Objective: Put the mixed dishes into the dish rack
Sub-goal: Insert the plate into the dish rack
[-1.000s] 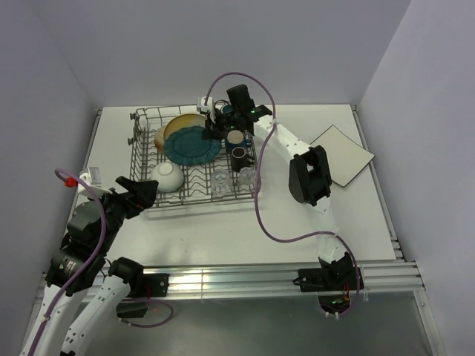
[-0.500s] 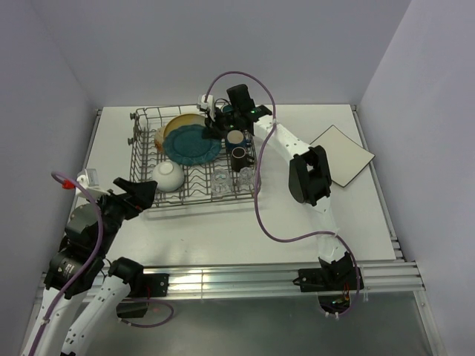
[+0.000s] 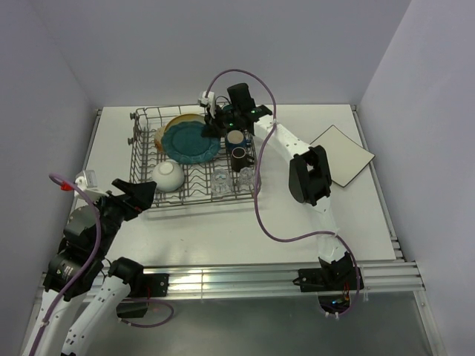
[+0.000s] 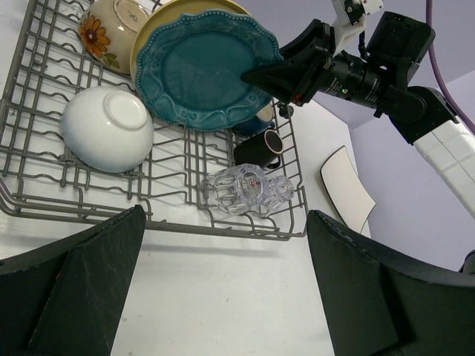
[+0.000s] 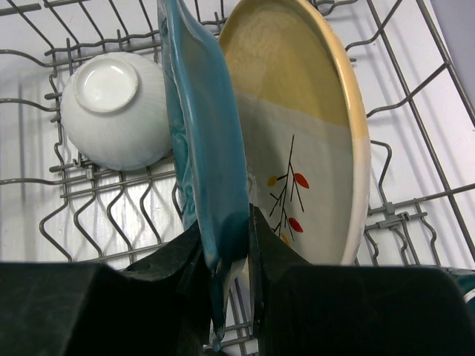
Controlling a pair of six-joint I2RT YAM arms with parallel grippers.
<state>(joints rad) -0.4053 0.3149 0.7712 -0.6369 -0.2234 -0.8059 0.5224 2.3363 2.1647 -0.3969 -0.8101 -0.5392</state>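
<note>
The teal scalloped plate [image 3: 191, 142] stands on its edge in the far part of the dish rack [image 3: 141, 159], and its back is just in front of the yellow-cream plate with leaf sprig [image 5: 312, 133]; I cannot tell if the two plates touch. The right gripper [image 5: 226, 241] is closed on the right rim of the teal plate, with one finger on each face, as the right wrist view shows clearly. To the left in the rack a white bowl [image 3: 168, 176] lies upside down on the tines. Behind it, in the far left corner, a bowl with a flower pattern [image 4: 111, 30] leans on its side. To the right of the teal plate there are two dark mugs [image 3: 237, 148], and in front of them, near the front rim, two small clear glasses [image 4: 249, 189] lie side by side. The white square plate [image 3: 341, 154] lies on the table [image 3: 223, 230], well apart from the rack, on the right side. The left gripper [image 3: 135, 194] hangs near the front left corner of the rack with its fingers spread wide, and it holds nothing. Compared with one second ago, the teal plate has moved a little toward the yellow-cream plate, the right gripper keeps its hold, and the left arm has drawn back slightly.
</note>
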